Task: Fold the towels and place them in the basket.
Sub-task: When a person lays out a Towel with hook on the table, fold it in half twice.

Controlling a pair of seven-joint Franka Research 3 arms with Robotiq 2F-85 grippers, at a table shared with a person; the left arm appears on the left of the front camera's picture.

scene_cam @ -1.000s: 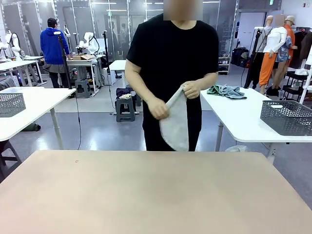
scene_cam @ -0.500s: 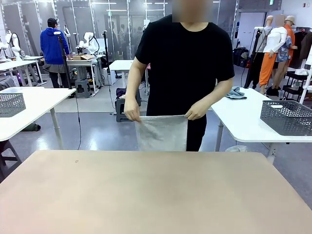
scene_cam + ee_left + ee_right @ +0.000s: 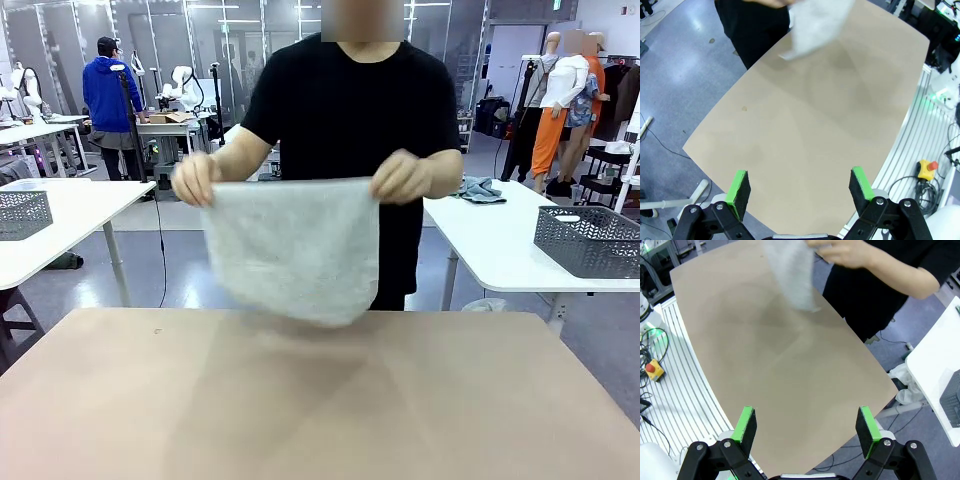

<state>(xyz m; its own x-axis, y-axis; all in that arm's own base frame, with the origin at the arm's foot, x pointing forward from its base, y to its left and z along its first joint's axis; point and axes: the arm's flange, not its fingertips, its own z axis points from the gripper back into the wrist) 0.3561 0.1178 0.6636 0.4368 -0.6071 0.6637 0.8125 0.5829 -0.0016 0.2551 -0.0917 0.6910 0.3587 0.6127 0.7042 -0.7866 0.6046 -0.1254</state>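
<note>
A person at the far side of the table holds one pale grey towel (image 3: 290, 245) spread out by its two top corners, hanging above the far edge of the beige table (image 3: 320, 400). The same towel (image 3: 817, 25) shows at the top of the left wrist view, and blurred as the towel (image 3: 792, 272) at the top of the right wrist view. My left gripper (image 3: 800, 187) is open high above the table's near edge, nothing between its green pads. My right gripper (image 3: 807, 432) is open too, likewise high and holding nothing. A dark grey mesh basket (image 3: 590, 240) stands on the white side table at right.
A second grey basket (image 3: 22, 213) sits on a white table at left. Crumpled blue-grey cloths (image 3: 480, 189) lie on the right side table (image 3: 500, 250). An emergency stop button (image 3: 926, 170) and cables lie on the ridged rail beside the table.
The person has spread the towel from a hanging bunch to full width, lifted it and brought it forward over the table's far edge. My grippers have stayed open.
</note>
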